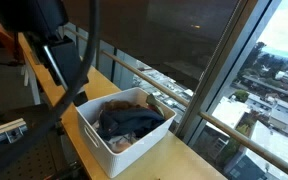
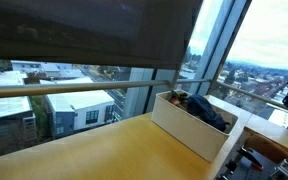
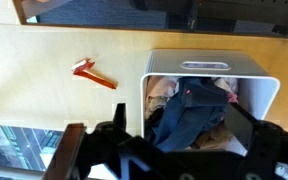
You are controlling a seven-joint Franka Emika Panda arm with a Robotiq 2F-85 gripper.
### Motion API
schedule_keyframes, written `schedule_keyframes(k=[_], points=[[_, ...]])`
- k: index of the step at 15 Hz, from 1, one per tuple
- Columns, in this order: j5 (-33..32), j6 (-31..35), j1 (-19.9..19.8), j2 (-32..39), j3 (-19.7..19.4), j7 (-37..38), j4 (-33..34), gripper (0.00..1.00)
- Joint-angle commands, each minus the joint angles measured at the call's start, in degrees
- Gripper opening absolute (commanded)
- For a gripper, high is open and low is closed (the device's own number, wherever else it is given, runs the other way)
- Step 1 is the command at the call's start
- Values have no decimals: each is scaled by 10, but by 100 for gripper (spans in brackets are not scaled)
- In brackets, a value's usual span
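Beside tall windows (image 2: 246,50), wooden table (image 2: 104,150), white bin (image 1: 96,138) of clothes (image 1: 130,122)

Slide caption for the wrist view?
Open gripper above white plastic bin of dark clothes on light wooden table; small orange object nearby.

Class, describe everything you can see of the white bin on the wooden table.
The white bin is a rectangular, open-topped box, seemingly plastic, with smooth walls, rounded corners and a slotted handle in one end, seen in the wrist view. It stands upright on the wooden table by the window, filled with crumpled clothes, mostly dark blue, some pale.
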Motion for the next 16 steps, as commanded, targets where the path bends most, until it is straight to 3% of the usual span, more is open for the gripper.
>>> schedule_keyframes(k=[1, 11, 16], points=[[3, -2, -2, 0, 3, -2, 2, 100], [6, 4, 3, 7, 4, -1, 7, 100], [24, 100, 53, 74, 24, 14, 17, 100]])
